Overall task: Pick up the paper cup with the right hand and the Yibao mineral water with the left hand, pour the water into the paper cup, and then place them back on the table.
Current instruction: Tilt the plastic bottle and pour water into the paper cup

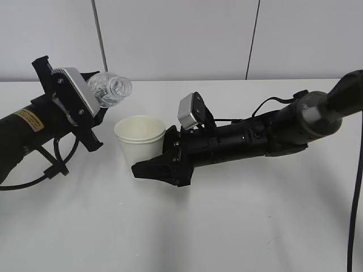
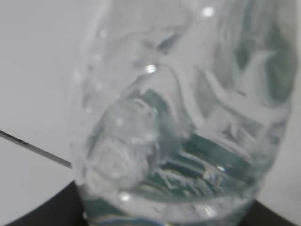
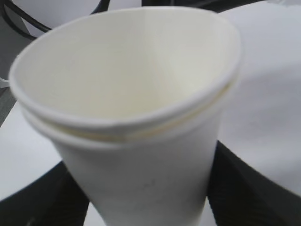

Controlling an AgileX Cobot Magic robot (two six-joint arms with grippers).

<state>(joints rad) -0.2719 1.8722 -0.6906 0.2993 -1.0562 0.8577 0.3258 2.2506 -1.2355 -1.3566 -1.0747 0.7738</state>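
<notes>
The paper cup [image 1: 138,135] stands upright at mid table; two nested rims show in the right wrist view [image 3: 127,94]. My right gripper [image 1: 148,156] is shut on the cup's lower wall, with black fingers [image 3: 256,188] on both sides. The Yibao mineral water [image 1: 111,89] is tilted, its open mouth pointing right, above and left of the cup's rim. My left gripper [image 1: 95,110] is shut on the bottle. The bottle's clear ribbed body and green label fill the left wrist view [image 2: 178,132]. No water stream shows.
The white table [image 1: 227,226] stretches in front and to the right. A black cable [image 1: 357,198] hangs at the right edge. A white panelled wall [image 1: 181,34] rises behind the table.
</notes>
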